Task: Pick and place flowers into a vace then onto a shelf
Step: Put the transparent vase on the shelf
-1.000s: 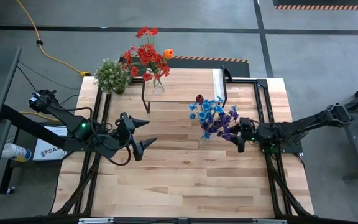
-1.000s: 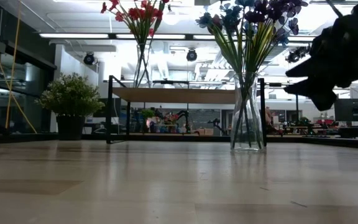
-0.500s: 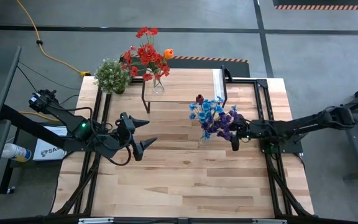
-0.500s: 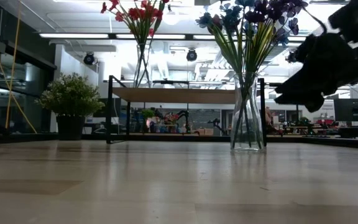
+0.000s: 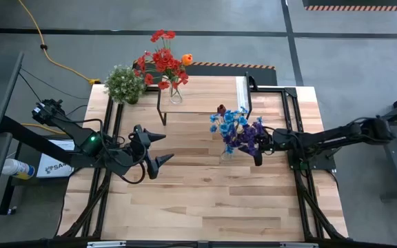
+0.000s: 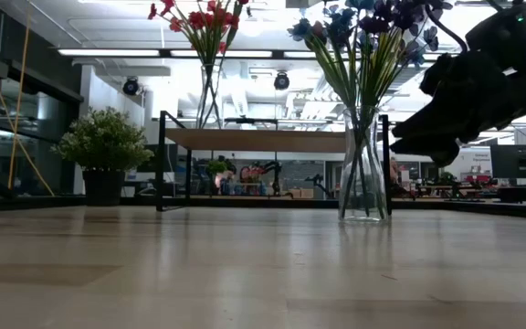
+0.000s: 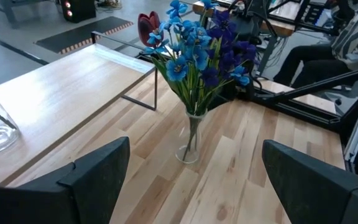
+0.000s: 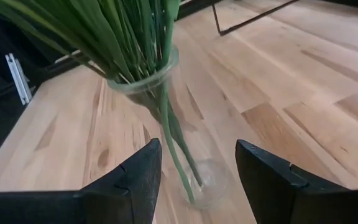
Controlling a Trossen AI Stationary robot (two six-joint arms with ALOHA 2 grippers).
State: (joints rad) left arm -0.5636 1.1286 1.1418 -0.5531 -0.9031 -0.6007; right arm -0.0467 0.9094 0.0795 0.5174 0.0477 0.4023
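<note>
A clear glass vase (image 6: 364, 169) with blue and purple sprays (image 5: 236, 131) and a dark red bud (image 7: 147, 27) stands by its base on the tabletop, in front of the shelf. My right gripper (image 5: 258, 152) is open, just to the right of the vase; in the right wrist view the gripper (image 8: 197, 180) has its fingers on either side of the vase's lower body (image 8: 191, 168), apart from it. A second vase (image 5: 175, 94) with red flowers and an orange tulip (image 5: 187, 59) stands on the shelf (image 5: 202, 96). My left gripper (image 5: 158, 148) hovers open left of centre.
A bushy green-white potted plant (image 5: 124, 84) sits at the table's far left corner. Black frame rails (image 5: 302, 186) run along the table's left and right sides. The near half of the tabletop (image 5: 205, 200) holds nothing. A person's arm (image 7: 353, 31) shows beyond the table.
My right gripper has moved toward the table's left, closing in on the blue-flower vase, and has come down a little. The vase and flowers have stayed in place.
</note>
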